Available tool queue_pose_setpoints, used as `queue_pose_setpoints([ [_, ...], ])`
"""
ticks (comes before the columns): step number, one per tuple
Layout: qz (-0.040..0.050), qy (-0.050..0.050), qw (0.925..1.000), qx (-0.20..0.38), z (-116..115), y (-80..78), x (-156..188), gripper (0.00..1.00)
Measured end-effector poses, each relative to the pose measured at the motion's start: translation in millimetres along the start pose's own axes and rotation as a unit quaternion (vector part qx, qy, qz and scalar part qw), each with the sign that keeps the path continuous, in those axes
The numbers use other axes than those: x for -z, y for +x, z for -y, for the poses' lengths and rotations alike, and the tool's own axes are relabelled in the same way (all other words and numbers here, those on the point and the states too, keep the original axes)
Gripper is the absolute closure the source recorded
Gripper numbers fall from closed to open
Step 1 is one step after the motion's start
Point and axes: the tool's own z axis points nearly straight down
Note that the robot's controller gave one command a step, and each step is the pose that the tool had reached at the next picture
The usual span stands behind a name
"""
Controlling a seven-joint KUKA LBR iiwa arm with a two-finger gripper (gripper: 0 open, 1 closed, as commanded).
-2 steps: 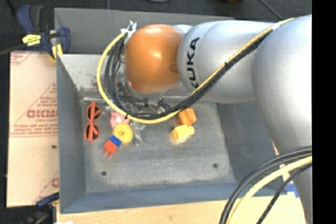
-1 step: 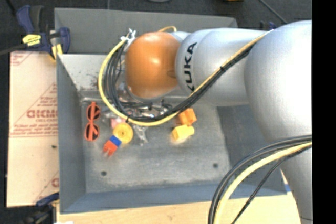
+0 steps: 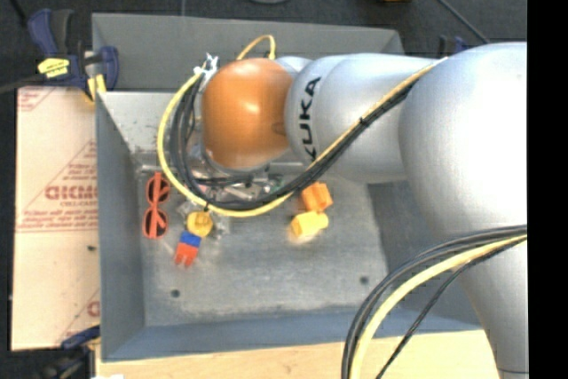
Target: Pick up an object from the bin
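Gripper sits directly under the orange wrist cover, low over the floor of the grey bin. Claw state: can't tell, the cover and cable loops block it.

Closest thing is a small yellow piece, on the floor just below the cover's left edge and right beside the gripper's lower end. Touching or not: can't tell.

Blue-and-red block: just past the yellow piece, further below and left of the cover. The two look nearly in contact.

Red glasses-shaped toy: lying flat, left of and below the cover, near the foot of the bin's left wall.

Orange block: below and right of the cover, tucked at the edge of the silver arm. Yellow block is just beneath it, apparently touching.

Yellow and black cables loop round the cover's left side and run back under it. The arm, with its KUKA lettering, goes off to the cover's right.
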Motion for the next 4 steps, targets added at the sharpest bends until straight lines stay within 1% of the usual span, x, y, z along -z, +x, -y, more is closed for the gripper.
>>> queue_pose_setpoints([
  [1, 0.0000, 0.000, 1.0000, 0.000, 0.0, 0.0, 0.0, 1.00],
  [2, -0.0035, -0.004, 1.0000, -0.001, -2.1, 1.8, 10.3, 1.00],
  [3, -0.0047, -0.004, 1.0000, 0.000, -2.4, 1.9, 33.3, 1.00],
  [4, -0.0020, -0.001, 1.0000, 0.000, -0.9, 0.4, 55.0, 1.00],
])
